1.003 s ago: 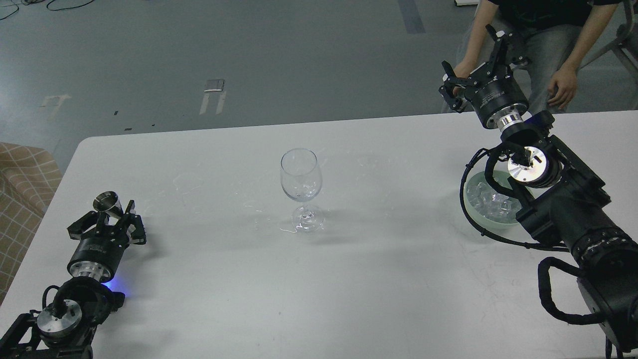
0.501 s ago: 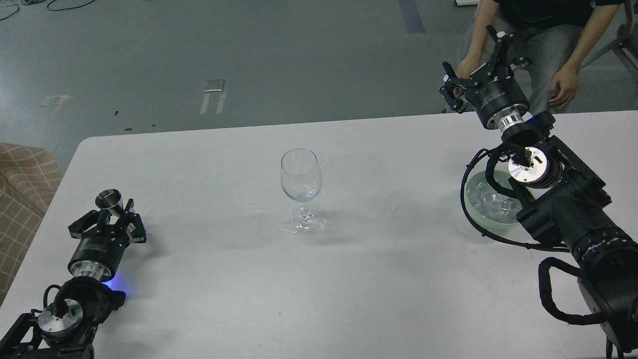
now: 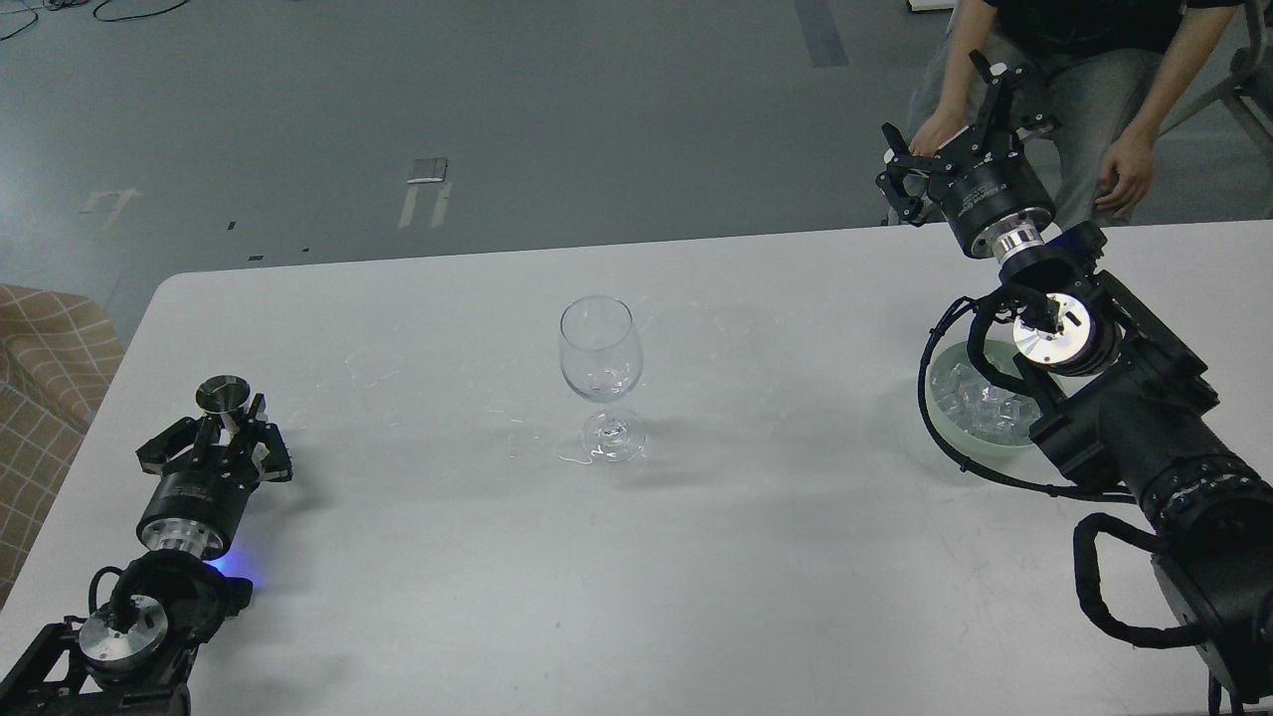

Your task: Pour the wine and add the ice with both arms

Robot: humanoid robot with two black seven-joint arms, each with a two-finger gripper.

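Observation:
An empty clear wine glass (image 3: 598, 370) stands upright at the middle of the white table (image 3: 696, 557). My left gripper (image 3: 221, 430) is at the left and is shut on a small metal cup (image 3: 224, 397), held just above the table with its mouth facing up. The cup's contents do not show. The ice (image 3: 980, 403) lies as several clear cubes in a pale green bowl (image 3: 940, 413) at the right, partly hidden by my right arm. My right gripper (image 3: 950, 124) is open and empty, raised beyond the table's far right edge, well above and behind the bowl.
A seated person (image 3: 1104, 60) is right behind my right gripper, with hands near it. A checked seat (image 3: 45, 368) stands off the table's left edge. Wet marks show on the table around the glass.
The metal cup in my left gripper has turned from tilted to level. My right gripper has barely moved.

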